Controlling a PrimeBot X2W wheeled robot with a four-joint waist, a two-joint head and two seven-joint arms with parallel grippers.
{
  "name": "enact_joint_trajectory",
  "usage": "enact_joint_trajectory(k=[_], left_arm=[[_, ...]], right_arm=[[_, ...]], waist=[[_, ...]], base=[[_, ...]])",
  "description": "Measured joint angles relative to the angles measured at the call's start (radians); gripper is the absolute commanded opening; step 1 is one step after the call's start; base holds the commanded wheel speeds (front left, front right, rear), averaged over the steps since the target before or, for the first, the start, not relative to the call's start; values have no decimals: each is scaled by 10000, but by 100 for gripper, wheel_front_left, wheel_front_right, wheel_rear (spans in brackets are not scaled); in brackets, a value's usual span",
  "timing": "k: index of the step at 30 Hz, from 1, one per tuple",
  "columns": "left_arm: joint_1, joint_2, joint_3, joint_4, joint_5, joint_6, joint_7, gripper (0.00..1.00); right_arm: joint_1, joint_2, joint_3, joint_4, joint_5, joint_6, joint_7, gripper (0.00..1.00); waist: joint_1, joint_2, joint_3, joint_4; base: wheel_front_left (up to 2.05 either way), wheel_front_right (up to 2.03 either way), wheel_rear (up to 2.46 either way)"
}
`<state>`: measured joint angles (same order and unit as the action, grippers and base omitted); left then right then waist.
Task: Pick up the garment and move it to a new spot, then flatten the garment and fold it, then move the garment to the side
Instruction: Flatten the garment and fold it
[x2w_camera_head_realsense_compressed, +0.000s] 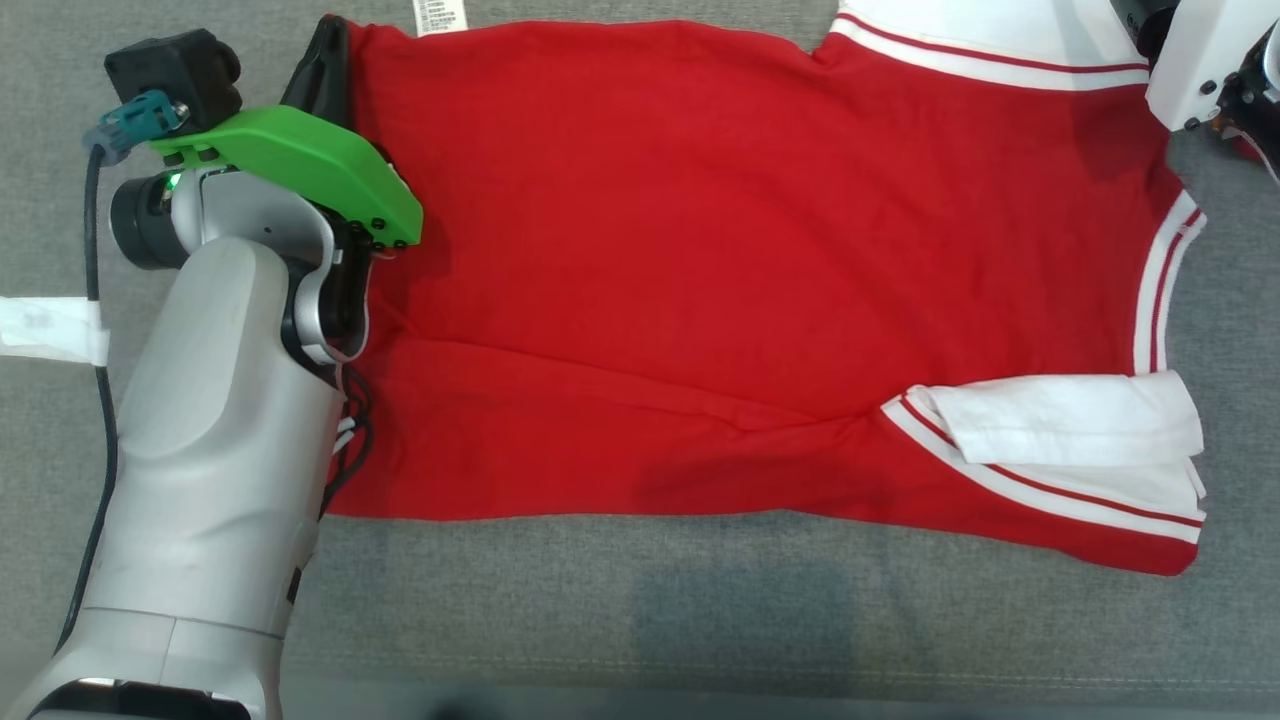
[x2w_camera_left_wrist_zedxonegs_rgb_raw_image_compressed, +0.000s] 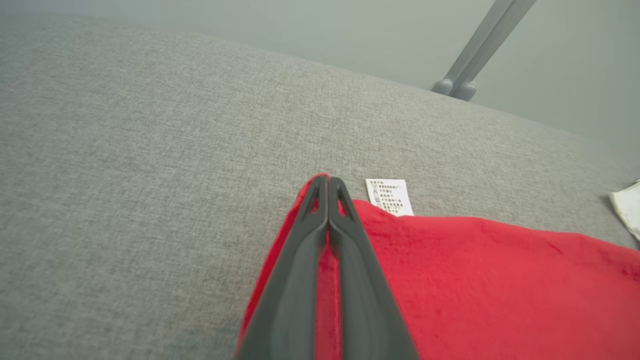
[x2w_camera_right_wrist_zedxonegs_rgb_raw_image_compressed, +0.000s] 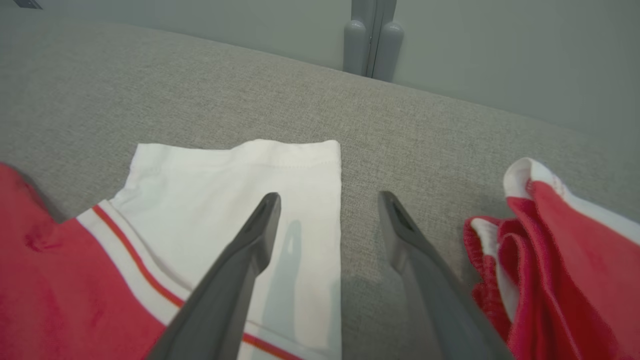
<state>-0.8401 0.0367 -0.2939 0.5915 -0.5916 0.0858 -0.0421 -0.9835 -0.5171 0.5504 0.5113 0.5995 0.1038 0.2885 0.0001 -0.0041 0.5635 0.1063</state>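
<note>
Lying spread across the middle of the grey bench (x2w_camera_head_realsense_compressed: 640, 620), the red shirt (x2w_camera_head_realsense_compressed: 700, 250) has its 11 o'clock corner pinched between the closed fingers of the left end effector (x2w_camera_left_wrist_zedxonegs_rgb_raw_image_compressed: 327, 182). The right end effector (x2w_camera_right_wrist_zedxonegs_rgb_raw_image_compressed: 327, 200) stands wide over the white sleeve (x2w_camera_right_wrist_zedxonegs_rgb_raw_image_compressed: 225, 175) at 1 o'clock.

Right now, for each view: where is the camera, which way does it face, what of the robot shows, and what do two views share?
Head view: on the head, facing down at the red garment; left forearm and left gripper show.
Left wrist view: on that wrist, along shut fingers pinching the garment's corner.
Right wrist view: on that wrist, along the open right gripper over a white sleeve.
Shared: care label, head and left wrist views.
</note>
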Motion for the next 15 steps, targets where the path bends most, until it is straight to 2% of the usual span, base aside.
enact_joint_trajectory(k=[5, 15], left_arm=[[-7, -157, -320, -259, -2, -318, -293, 0], [-6, -196, -719, -604, -84, -514, -658, 0]], right_arm=[[-198, -81, 2, 460, 12, 0, 253, 100], [-643, -188, -67, 1231, -48, -192, 474, 100]], waist=[[0, 0, 53, 455], [0, 0, 212, 1186]], base=[[0, 0, 0], [0, 0, 0]])
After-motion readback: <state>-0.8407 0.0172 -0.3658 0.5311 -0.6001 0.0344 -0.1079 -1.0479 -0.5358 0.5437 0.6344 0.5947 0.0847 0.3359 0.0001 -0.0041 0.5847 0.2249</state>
